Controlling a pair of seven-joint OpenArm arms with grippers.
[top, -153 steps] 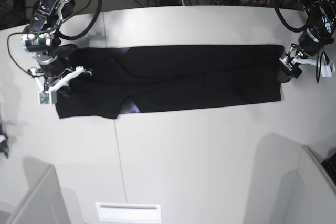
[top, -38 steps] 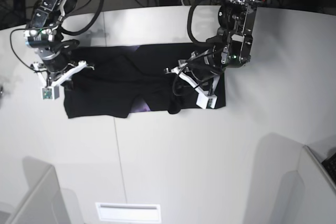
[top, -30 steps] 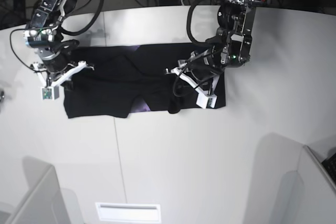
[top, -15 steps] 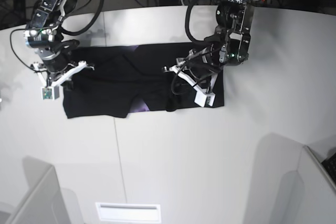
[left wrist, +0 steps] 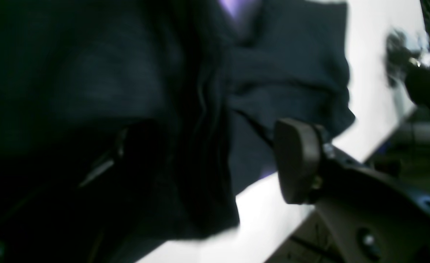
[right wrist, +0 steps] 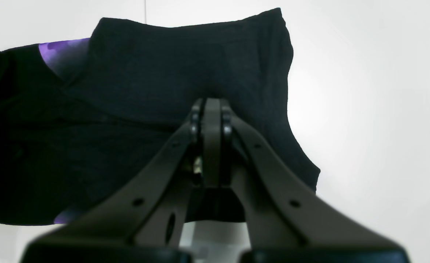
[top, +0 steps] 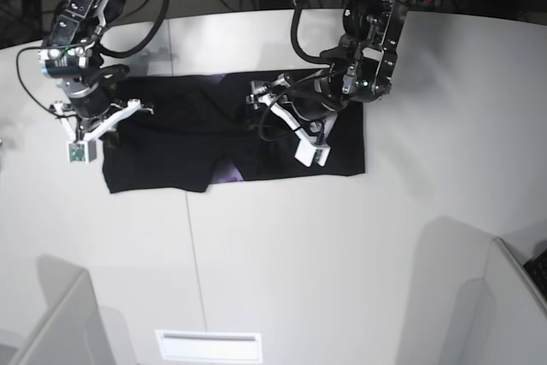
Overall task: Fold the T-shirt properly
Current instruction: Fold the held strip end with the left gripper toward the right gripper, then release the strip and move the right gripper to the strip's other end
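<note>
**Soft black cloth, half folded, neither end pinned**

We see the T-shirt (top: 231,134) lying flat on the table (top: 342,254), a black band doubled over on itself, with a sliver of purple print showing at its near edge. Our right gripper (top: 90,117) hovers with its jaws pressed together at the shirt's sleeve end; the wrist view shows them closed over the cloth, with no fabric pinched between them. Our left gripper (top: 273,117) hangs over the middle of the shirt, jaws apart and nothing held, as far as that blurred view allows. The cloth looks light, limp and wrinkle-prone; it should sag and drag if lifted. We judge corners and folded edges the best places to pinch, both layers together.
</note>
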